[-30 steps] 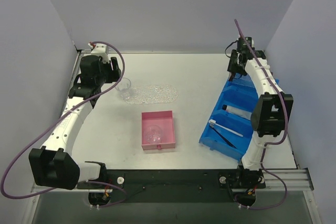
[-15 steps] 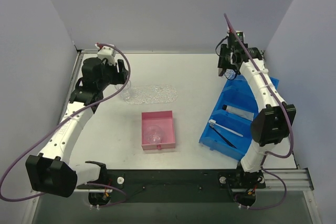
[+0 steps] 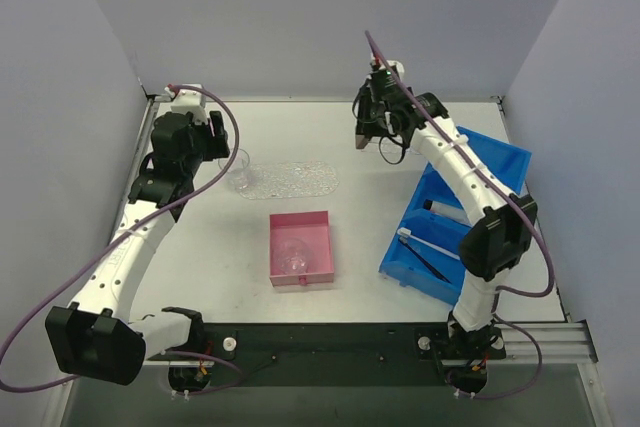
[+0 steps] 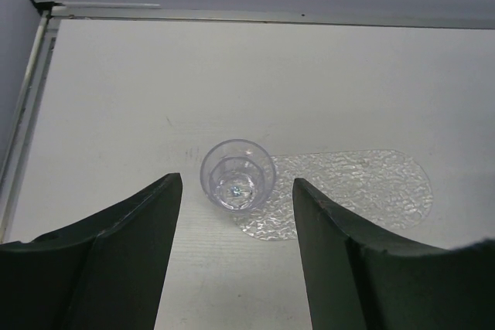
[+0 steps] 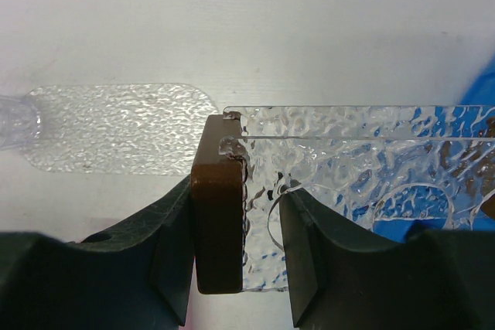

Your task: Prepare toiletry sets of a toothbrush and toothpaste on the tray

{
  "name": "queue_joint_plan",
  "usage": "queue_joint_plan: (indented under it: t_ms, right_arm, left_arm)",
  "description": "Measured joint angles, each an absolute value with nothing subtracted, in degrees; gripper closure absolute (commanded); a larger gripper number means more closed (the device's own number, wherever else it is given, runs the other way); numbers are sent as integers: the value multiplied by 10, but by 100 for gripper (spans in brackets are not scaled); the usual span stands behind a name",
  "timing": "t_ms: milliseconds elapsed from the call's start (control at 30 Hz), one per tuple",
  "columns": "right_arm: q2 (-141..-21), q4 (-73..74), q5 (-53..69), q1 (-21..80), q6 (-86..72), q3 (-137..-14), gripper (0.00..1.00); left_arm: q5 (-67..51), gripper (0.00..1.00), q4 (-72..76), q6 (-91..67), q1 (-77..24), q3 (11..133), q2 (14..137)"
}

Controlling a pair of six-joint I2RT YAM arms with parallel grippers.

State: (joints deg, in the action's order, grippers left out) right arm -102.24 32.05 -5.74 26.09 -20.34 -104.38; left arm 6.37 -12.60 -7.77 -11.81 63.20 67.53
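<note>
The right gripper [image 5: 237, 229] is clamping the small brown upright block [image 5: 218, 214] of the long, clear, bumpy-patterned plastic tray [image 5: 348, 164], holding it above the table near a similar flat oval sheet [image 5: 116, 125], possibly a second tray. The held tray is looking light, stiff and slippery, and the block is offering the surest hold. The left gripper [image 4: 236, 206] is hanging with its jaws apart over a clear plastic cup [image 4: 238, 179].

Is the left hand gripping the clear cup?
No: the clear cup stands untouched beyond the left hand, whose fingers are spread wide on either side.
</note>
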Motion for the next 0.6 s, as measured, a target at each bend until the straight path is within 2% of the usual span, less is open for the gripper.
queue_joint_plan:
  t_ms: [200,367,600]
  right_arm:
    - [-1117,320,-65,330,-253,-1118,100]
    - [-1190,317,-66,364,-290,-1169,100]
    - [-1263,321,-76,393,-327,-1210,100]
  left_arm:
    - [126,31,-126,-83,-86,632,670]
    - [125,30,-126,-102,-47,632,667]
    - [106,30,-126,-112,-44,632,667]
